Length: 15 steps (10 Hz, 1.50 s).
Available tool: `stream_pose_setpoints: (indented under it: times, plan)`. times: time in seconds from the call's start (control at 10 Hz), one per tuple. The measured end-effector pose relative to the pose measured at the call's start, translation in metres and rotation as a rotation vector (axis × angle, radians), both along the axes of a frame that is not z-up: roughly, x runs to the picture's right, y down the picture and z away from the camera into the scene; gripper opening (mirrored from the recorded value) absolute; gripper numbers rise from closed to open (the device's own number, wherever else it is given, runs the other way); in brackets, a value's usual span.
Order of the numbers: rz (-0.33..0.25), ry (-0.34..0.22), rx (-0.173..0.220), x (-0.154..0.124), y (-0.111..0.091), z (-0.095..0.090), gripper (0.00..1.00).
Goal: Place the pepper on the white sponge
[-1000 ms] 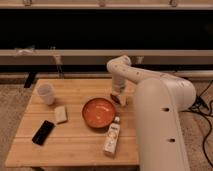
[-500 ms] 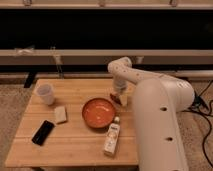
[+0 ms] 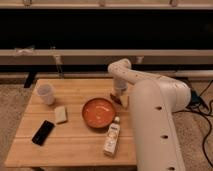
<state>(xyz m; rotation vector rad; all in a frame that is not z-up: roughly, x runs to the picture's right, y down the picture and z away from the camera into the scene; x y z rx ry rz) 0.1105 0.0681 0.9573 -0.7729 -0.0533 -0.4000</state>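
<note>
A low rectangular table of pale wooden planks (image 3: 75, 147) stands on a speckled floor in front of a dark wall. A bulky white robot arm (image 3: 152, 107) rises at the table's right edge and bends over it. At the arm's end the gripper (image 3: 120, 100) points down and sits low over the right part of the tabletop, just to the right of a round orange bowl (image 3: 98, 112). I cannot tell whether the gripper is spread or pressed together.

A small, dark red-brown, slender pepper (image 3: 114, 98) shows right at the gripper's lower tip, between the gripper and the bowl's rim, down at the wood. I cannot tell whether the gripper is holding it or only touching it.

The white sponge (image 3: 60, 114), a small cream-white rectangular block, lies flat on the left part of the table, well apart from the pepper, with the bowl between them. A white cup (image 3: 46, 93) stands upright behind the sponge, near the far left corner. A flat black rectangular device (image 3: 43, 132) lies near the sponge, toward the front left. A small pale bottle with a label (image 3: 112, 137) lies on its side just in front of the bowl.
</note>
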Motion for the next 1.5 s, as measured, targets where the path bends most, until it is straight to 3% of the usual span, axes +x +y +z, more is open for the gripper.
stream_pose_setpoints:
  times: [0.6, 0.7, 1.2, 1.5]
  plan:
    - [-0.013, 0.028, -0.002, 0.003, -0.008, -0.003, 0.04]
    - [-0.014, 0.031, -0.002, 0.002, -0.009, -0.004, 0.0]
    - [-0.002, 0.086, 0.016, 0.015, -0.023, -0.013, 0.0]
    - [0.014, 0.141, 0.061, 0.04, -0.048, -0.035, 0.0]
